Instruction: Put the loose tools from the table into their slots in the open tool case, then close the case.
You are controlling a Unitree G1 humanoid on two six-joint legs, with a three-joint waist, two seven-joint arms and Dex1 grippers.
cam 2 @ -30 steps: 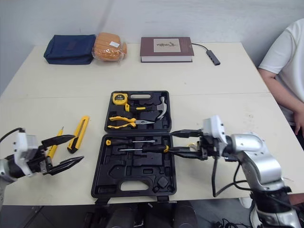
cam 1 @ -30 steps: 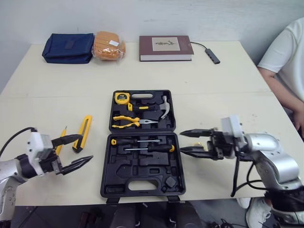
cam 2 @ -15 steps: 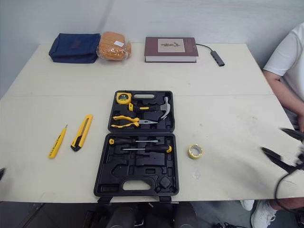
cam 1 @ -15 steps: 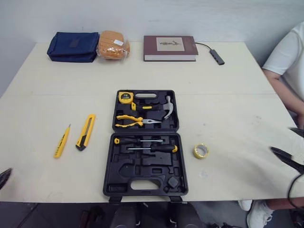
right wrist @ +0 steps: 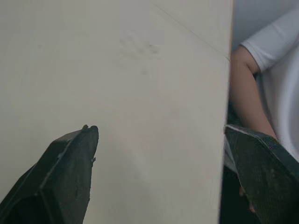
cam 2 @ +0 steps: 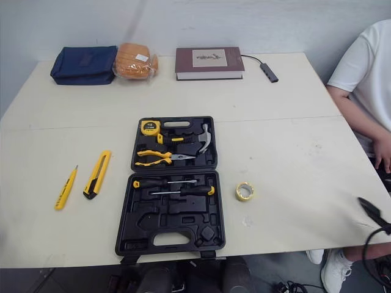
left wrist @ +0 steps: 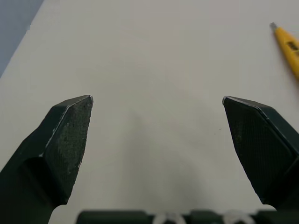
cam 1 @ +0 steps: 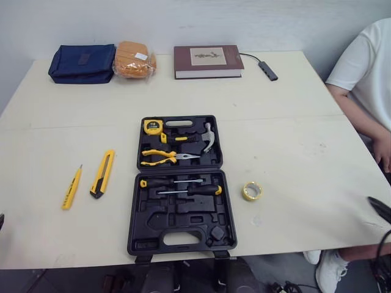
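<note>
Case lies open mid-bench, slim yellow tester screwdriver and wider yellow knife loose on its left, tape roll just right. My left fingers gape wide above bare bench; my right fingers are wide too, at the bench edge.

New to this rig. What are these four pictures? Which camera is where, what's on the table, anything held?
Two-armed humanoid robot. Two pictures come from the stereo camera on its head, looking down at the table. The other two come from wrist cameras, each looking along its own gripper. The left gripper and right gripper are open, holding nothing. On the table: an open tool case with tools in it, a utility knife and a slim tester screwdriver to its left, a tape roll to its right. A blue bag, bread and a book lie at the back; a person sits at the right.
</note>
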